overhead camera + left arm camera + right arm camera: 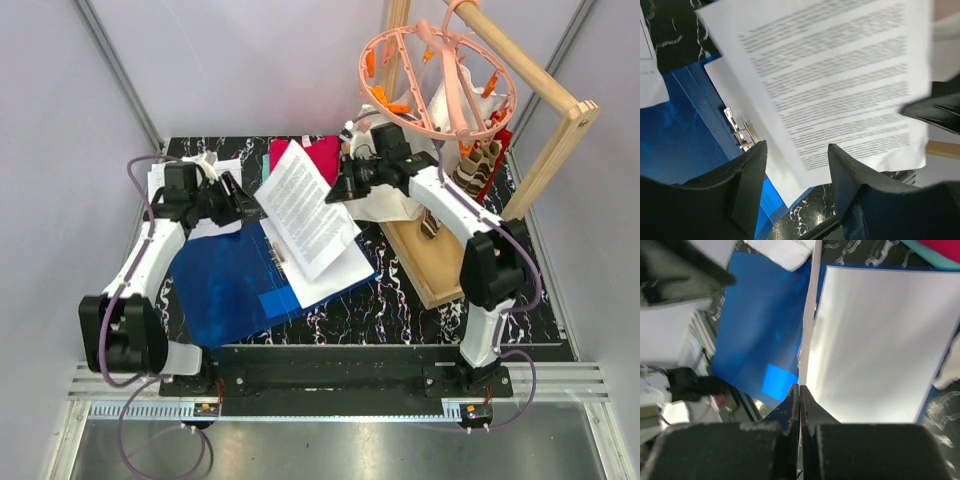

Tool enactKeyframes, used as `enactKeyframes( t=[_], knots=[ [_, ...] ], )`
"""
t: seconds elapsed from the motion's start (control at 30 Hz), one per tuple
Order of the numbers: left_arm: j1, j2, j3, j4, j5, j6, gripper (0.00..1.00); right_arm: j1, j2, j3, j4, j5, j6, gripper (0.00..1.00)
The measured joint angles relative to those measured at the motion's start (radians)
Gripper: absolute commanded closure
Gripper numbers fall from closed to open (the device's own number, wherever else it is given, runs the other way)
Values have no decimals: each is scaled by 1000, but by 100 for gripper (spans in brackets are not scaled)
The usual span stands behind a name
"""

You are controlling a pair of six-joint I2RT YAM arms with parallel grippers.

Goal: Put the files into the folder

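The right gripper [343, 188] is clamped on the edge of a printed sheet [300, 205], holding it tilted above the open blue folder [225, 285], where another white sheet [340, 268] lies beside the metal clip [740, 131]. The left gripper [240, 204] hovers, fingers spread, beside the raised sheet. Red clothes [318, 155] lie behind the folder; a wooden rack [560, 130] and pink hanger ring [440, 85] crowd the right arm.

Lifted sheet [840, 85]: print too blurred to read in left wrist view, top edge cropped. From the top camera it hides part of the folder [220, 285] and lower sheet [335, 280].
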Motion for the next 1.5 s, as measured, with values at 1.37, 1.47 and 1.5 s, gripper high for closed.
enactKeyframes(
  t=[1.37, 1.47, 1.5],
  knots=[
    [0, 161, -210, 93, -97, -56, 46, -38, 18, -327, 157, 21, -26, 100],
    [0, 160, -210, 92, -97, -54, 46, -40, 18, -331, 165, 21, -15, 100],
    [0, 160, -210, 92, -97, -54, 46, -40, 18, -331, 167, 21, -13, 100]
  ],
)
